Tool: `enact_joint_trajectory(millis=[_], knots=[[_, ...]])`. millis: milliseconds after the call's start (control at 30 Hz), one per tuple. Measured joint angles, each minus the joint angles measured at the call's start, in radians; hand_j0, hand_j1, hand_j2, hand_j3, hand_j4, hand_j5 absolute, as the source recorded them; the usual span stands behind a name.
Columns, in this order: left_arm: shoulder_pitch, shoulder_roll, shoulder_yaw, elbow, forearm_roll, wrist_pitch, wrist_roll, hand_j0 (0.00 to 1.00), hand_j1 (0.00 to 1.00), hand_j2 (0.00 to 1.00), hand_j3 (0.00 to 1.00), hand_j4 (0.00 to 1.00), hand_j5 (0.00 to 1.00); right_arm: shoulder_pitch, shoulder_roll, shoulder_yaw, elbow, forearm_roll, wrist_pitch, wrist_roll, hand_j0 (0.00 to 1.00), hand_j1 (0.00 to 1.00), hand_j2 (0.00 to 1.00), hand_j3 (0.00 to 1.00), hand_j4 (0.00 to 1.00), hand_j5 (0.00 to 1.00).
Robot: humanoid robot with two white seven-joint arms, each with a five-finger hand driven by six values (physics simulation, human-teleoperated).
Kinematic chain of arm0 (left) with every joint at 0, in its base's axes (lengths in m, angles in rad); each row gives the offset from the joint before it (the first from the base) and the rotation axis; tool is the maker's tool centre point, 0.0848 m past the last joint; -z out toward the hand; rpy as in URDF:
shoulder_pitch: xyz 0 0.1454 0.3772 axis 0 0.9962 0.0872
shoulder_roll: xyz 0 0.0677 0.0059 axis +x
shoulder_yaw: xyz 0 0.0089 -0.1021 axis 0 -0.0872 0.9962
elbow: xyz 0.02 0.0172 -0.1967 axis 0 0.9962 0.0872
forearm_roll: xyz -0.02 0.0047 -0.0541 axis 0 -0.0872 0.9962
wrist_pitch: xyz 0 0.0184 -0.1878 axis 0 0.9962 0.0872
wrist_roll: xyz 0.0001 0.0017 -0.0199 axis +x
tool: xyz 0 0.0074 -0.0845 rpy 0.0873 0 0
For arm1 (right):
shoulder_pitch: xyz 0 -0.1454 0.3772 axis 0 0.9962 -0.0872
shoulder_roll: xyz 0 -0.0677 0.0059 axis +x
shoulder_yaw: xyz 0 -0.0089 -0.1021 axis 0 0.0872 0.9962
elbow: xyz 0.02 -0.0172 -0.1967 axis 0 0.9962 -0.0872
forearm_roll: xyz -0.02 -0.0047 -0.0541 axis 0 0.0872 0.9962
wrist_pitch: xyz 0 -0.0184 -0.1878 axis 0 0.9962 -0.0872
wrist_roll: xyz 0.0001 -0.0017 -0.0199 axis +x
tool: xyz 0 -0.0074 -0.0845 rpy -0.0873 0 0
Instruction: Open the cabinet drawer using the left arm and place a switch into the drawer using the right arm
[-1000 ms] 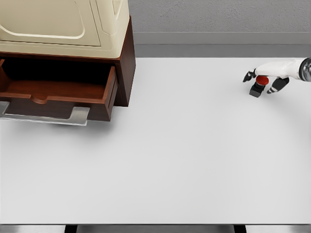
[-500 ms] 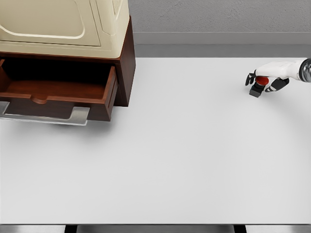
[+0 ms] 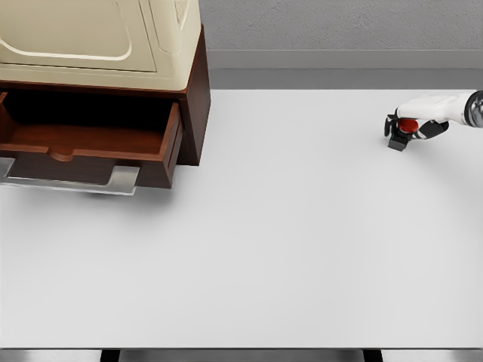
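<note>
A small black switch with a red button [image 3: 402, 132] stands on the white table [image 3: 287, 241] at the far right. My right hand [image 3: 411, 125] comes in from the right edge and has its dark fingers curled around the switch. At the upper left, the brown cabinet's drawer [image 3: 90, 147] is pulled out, showing a bare wooden inside and a silver handle [image 3: 72, 181] in front. The left arm is out of view.
A cream-coloured appliance [image 3: 98, 34] sits on top of the brown cabinet [image 3: 195, 98]. A grey wall runs behind the table's far edge. The table's front edge lies near the bottom of the view.
The right hand's fingers have curled in from a spread pose over the switch to a grasp around it. The switch and drawer have stayed put.
</note>
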Motion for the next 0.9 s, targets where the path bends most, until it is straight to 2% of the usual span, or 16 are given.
enact_joint_trajectory(millis=[533,733,800,900], knots=[[0.000,0.004,0.001,0.000,0.002,0.000,0.000,1.00,1.00,1.00,1.00,1.00,1.00,-0.011,0.009,-0.011,-0.007,-0.015,0.000,0.000,0.45,0.45,0.45,0.45,0.45,0.45],[0.000,0.006,0.001,0.001,0.001,0.000,0.000,1.00,1.00,1.00,1.00,1.00,1.00,-0.067,0.040,-0.023,-0.017,-0.025,0.000,0.000,0.44,0.44,0.44,0.44,0.44,0.44],[-0.002,0.006,0.001,0.001,0.001,0.000,0.000,1.00,1.00,1.00,1.00,1.00,1.00,-0.072,0.056,-0.024,-0.039,-0.027,-0.001,0.000,0.45,0.45,0.45,0.45,0.45,0.45],[0.000,0.007,0.001,0.001,0.002,0.000,0.000,1.00,1.00,1.00,1.00,1.00,1.00,-0.067,0.067,-0.023,-0.135,-0.029,-0.001,0.000,0.45,0.45,0.45,0.45,0.45,0.45]])
